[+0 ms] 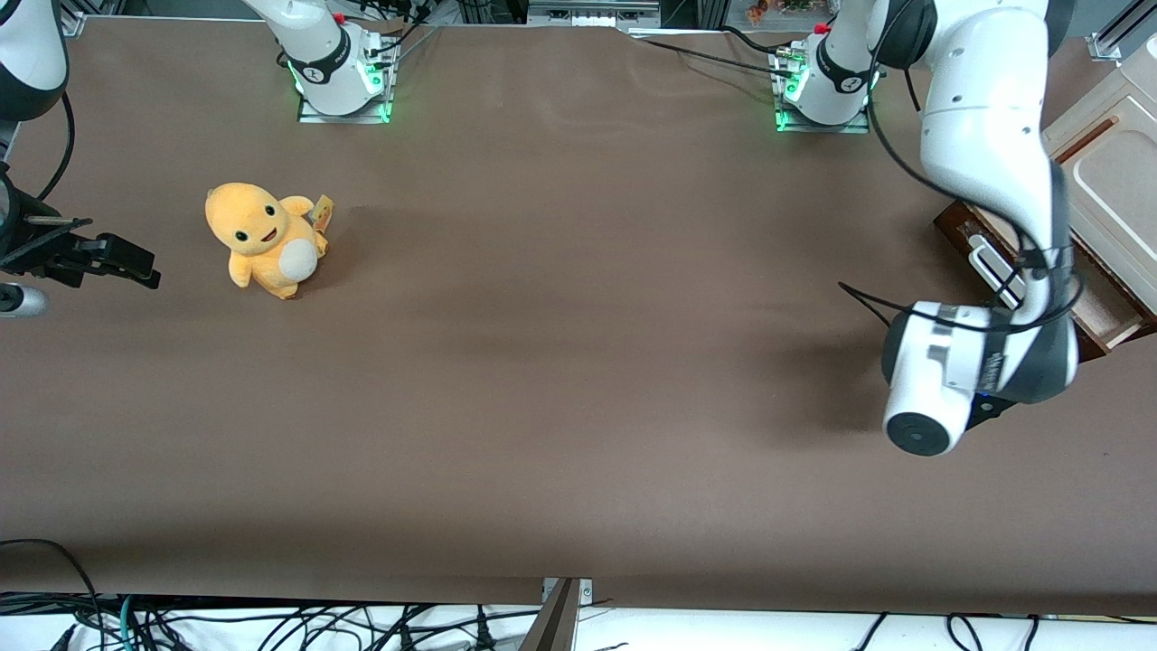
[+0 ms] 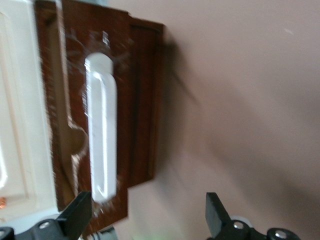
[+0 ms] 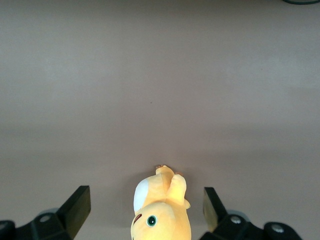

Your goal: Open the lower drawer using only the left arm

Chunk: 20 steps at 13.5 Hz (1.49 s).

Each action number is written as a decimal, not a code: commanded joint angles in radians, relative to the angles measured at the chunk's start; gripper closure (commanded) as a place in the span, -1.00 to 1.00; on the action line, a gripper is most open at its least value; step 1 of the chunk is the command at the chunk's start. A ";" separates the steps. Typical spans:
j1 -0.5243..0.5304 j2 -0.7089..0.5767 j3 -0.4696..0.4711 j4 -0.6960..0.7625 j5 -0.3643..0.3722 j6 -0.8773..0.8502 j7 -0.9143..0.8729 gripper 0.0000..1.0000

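The lower drawer (image 1: 1098, 312) sits at the working arm's end of the worktop (image 1: 560, 380), under a cream cabinet body (image 1: 1107, 172) with an orange-brown strip. In the front view its dark brown front stands proud of the cream panel above it, so the drawer appears slightly drawn out; whether anything lies inside cannot be told, since only part of the interior is exposed. The drawer front faces toward the middle of the worktop. Its long white bar handle (image 2: 101, 127) is mounted flat along the dark brown front (image 2: 142, 100), with the long axis parallel to the front's length; in the front view the handle (image 1: 997, 269) runs diagonally, one end nearer the front camera than the other. The left arm (image 1: 985, 136) reaches from its base down over the drawer, its wrist housing covering part of the handle in the front view. The end effector (image 2: 147, 215) hovers just in front of the handle, apart from it, with its two black fingers (image 2: 77, 212) spread wide and gripping nothing; one finger lies near the handle's end, the other over bare worktop. A yellow plush toy (image 1: 264, 238) stands well apart, toward the parked arm's end of the worktop.
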State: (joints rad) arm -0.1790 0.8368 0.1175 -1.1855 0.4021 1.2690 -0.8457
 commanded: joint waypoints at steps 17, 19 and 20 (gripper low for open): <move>0.130 -0.791 0.005 -0.480 -0.451 0.457 0.807 -1.00; 0.128 -0.812 0.004 -0.477 -0.451 0.455 0.832 -1.00; 0.128 -0.815 -0.005 -0.477 -0.450 0.455 0.850 -1.00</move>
State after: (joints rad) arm -0.0491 0.0550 0.1143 -1.6280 -0.0223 1.7015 -0.0524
